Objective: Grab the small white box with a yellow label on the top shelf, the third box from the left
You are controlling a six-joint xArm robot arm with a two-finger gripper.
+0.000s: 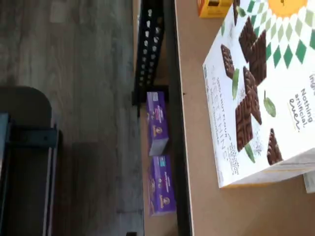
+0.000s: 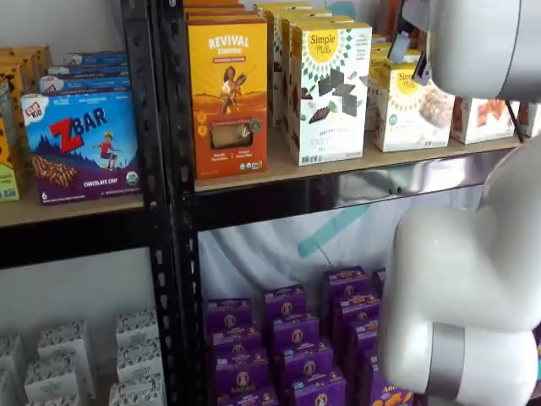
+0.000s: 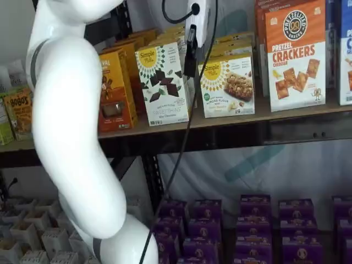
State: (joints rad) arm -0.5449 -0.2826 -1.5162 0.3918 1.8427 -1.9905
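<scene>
The small white box (image 3: 226, 88) (image 2: 412, 106), cream with a yellow round logo and a cookie picture, stands upright on the top shelf (image 3: 236, 122) (image 2: 279, 173), right of a taller white Simple Mills box (image 3: 162, 82) (image 2: 330, 89) (image 1: 261, 93) with dark chocolate squares. My gripper (image 3: 191, 55) hangs from the top edge of a shelf view, in front of the gap between these two boxes. One black finger shows side-on below the white body, with a cable beside it. Nothing is between the fingers. In the wrist view the tall box fills only the right part of the picture.
An orange-yellow Revival box (image 2: 226, 93) (image 3: 115, 91) stands left of the tall box. Pretzel cracker boxes (image 3: 294, 55) stand to the right. Purple boxes (image 3: 247, 225) (image 2: 296, 338) (image 1: 157, 123) fill the lower shelf. My white arm (image 3: 71, 137) (image 2: 465, 279) stands before the shelves beside a black upright (image 2: 165, 169).
</scene>
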